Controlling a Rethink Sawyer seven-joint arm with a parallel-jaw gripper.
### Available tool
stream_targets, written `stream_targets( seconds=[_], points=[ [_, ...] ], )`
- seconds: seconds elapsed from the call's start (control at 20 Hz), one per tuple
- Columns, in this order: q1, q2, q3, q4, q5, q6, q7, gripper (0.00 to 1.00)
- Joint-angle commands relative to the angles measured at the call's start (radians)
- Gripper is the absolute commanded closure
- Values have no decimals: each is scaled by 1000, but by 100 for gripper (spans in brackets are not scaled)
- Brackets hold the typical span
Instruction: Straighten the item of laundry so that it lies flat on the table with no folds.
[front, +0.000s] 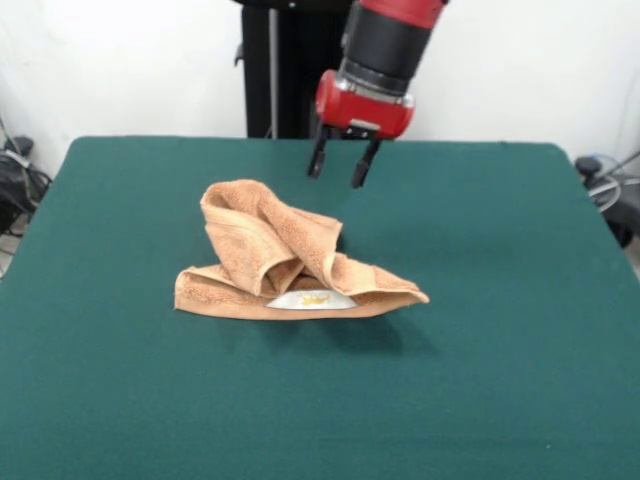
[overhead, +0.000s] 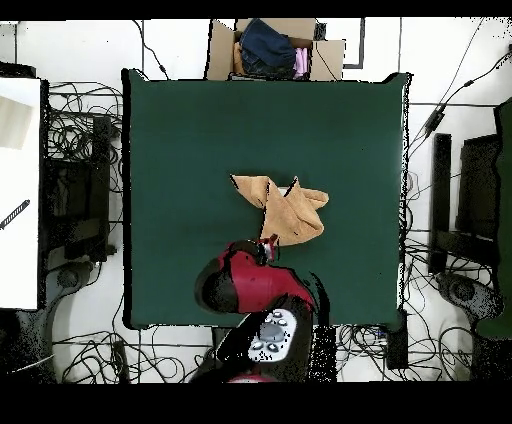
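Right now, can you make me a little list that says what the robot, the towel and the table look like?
towel: orange-tan towel, crumpled and folded over itself, not flat
label: white label showing at the towel's front edge
table: dark green table, much bigger than the towel
end effector: end effector open, above the table just behind the towel, holding nothing
task state: towel not yet straightened

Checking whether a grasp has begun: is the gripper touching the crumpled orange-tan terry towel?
Apart. Front view: gripper hangs open above orange-tan terry towel, green table between.
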Motion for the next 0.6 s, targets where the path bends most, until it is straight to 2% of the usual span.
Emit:
stream_targets(
  seconds=[0.05, 0.6],
  points=[
    [120, 41, -158, -102, 89, 199, 190, 0],
    [163, 73, -198, -136, 60, 257, 176, 0]
  ],
)
